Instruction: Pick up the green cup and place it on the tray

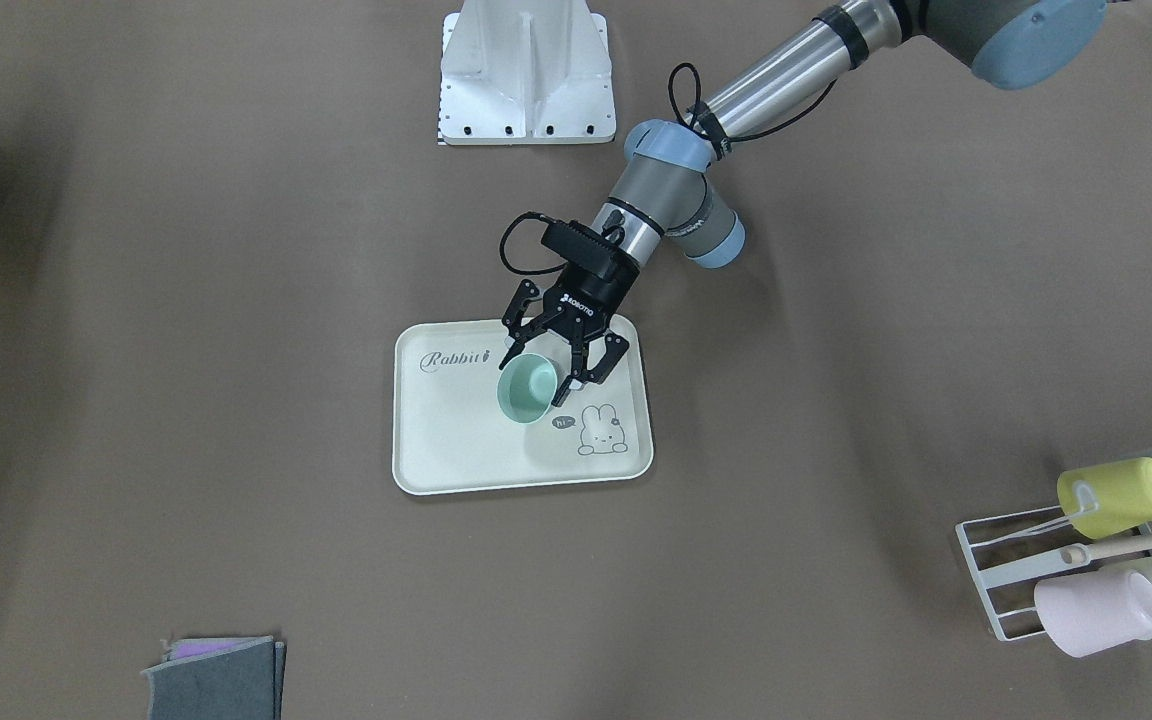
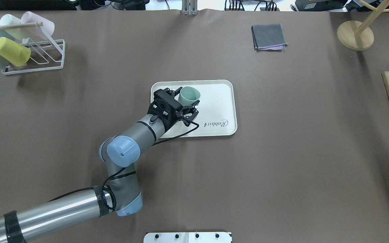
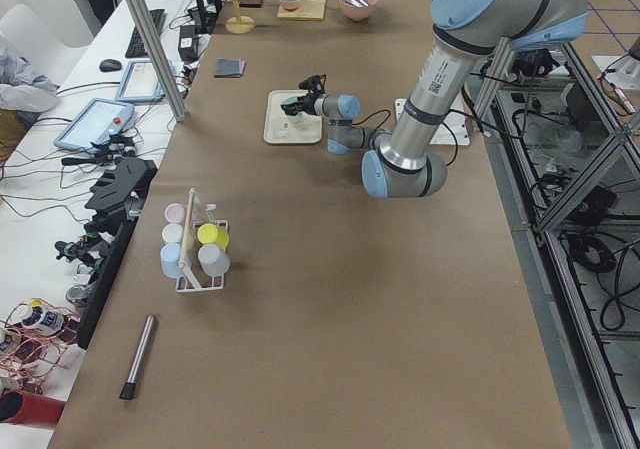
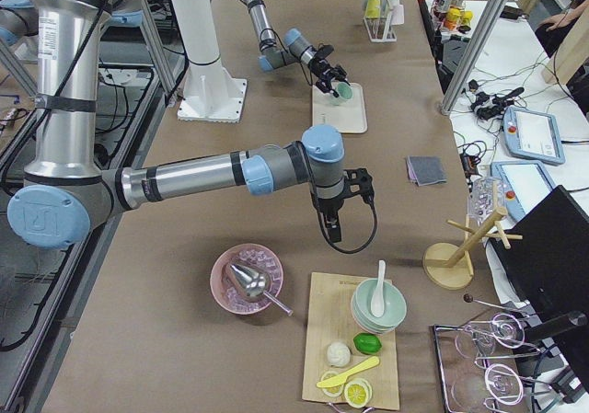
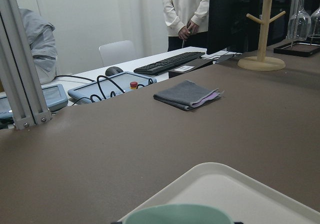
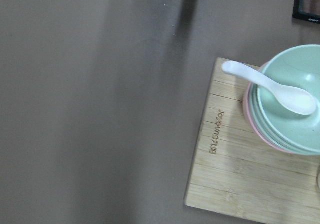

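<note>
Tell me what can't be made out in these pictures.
Whether the green cup touches the tray: front-facing and overhead views, the left gripper hides its base.
Most of the green cup, left wrist view: cut off by the bottom edge.

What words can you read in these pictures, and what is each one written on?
"Rabbit": on the tray, in grey curly letters.
"hi": in the speech bubble beside the bunny drawing on the tray.
"ROBOTIQ": on the black body of the left hand.
Burned-in writing on the wooden board: too blurred to read for sure.
Sticker on the left arm: too small to read.
</note>
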{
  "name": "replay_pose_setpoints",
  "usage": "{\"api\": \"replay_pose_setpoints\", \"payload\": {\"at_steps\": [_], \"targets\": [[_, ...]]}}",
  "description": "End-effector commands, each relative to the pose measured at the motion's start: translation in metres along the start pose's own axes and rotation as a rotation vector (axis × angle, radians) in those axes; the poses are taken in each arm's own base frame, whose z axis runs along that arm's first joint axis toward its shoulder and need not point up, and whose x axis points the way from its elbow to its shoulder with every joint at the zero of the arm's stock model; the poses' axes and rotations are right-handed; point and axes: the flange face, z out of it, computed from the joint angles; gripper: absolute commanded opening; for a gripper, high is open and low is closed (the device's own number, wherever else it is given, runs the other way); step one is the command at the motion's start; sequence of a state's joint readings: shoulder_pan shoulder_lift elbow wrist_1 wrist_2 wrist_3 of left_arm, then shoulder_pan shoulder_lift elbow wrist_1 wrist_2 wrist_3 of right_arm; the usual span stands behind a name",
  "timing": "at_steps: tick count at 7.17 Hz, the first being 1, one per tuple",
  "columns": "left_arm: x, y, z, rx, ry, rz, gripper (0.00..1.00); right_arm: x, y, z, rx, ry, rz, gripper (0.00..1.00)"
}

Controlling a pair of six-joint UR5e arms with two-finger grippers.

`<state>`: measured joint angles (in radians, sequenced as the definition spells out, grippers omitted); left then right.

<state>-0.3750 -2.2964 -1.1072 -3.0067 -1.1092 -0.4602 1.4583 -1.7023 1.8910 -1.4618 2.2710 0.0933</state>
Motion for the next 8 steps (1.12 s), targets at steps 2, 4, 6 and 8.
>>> {"api": "replay_pose_setpoints", "payload": {"at_steps": [2, 4, 6, 8], "targets": [[0.003, 0.001, -0.001, -0.001, 0.005, -0.001, 0.81, 0.053, 0.037, 0.000, -0.037, 0.020, 0.098, 1.00], [0.004, 0.000, -0.001, -0.001, 0.007, -0.002, 0.83, 0.059, 0.045, 0.006, -0.062, 0.017, 0.130, 1.00], [0.005, -0.001, -0.002, 0.002, 0.008, -0.005, 0.83, 0.060, 0.040, 0.008, -0.062, 0.021, 0.144, 1.00], [0.005, -0.002, -0.002, 0.004, 0.010, -0.006, 0.84, 0.064, 0.046, 0.013, -0.069, 0.011, 0.155, 1.00]]}}
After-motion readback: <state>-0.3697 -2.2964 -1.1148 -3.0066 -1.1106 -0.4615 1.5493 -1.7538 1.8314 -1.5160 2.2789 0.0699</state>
